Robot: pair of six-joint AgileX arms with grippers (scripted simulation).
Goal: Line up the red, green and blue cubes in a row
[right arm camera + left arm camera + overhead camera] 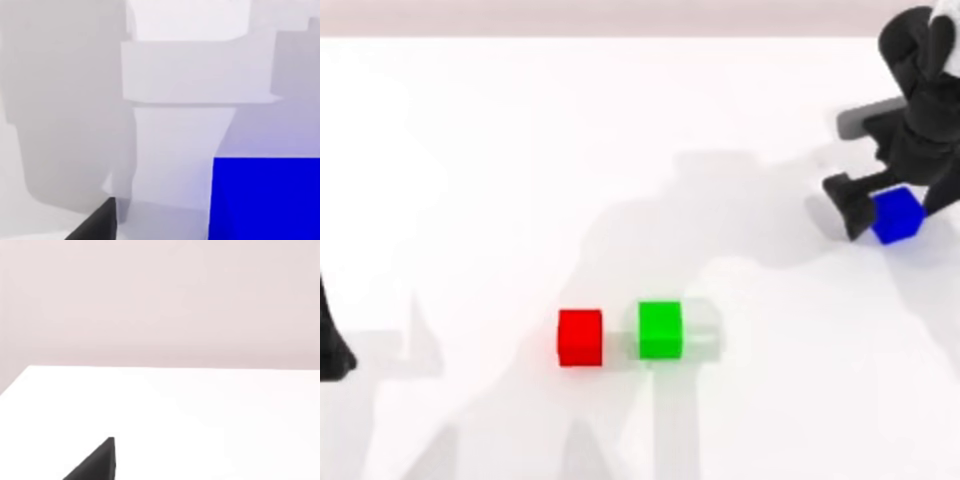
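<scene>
The right end effector (882,215) sits at the worktop's (520,150) right side, fingers apart around the blue cube (898,215), one finger (850,205) just beside it. Well away to its left, red cube (580,337) and green cube (660,329) sit near each other. The left end effector (332,350) idles at the far left edge; its state cannot be told.

Top view looks down at a slant on the table (470,150); right wrist view sits close above the blue cube (897,215), which both share.
</scene>
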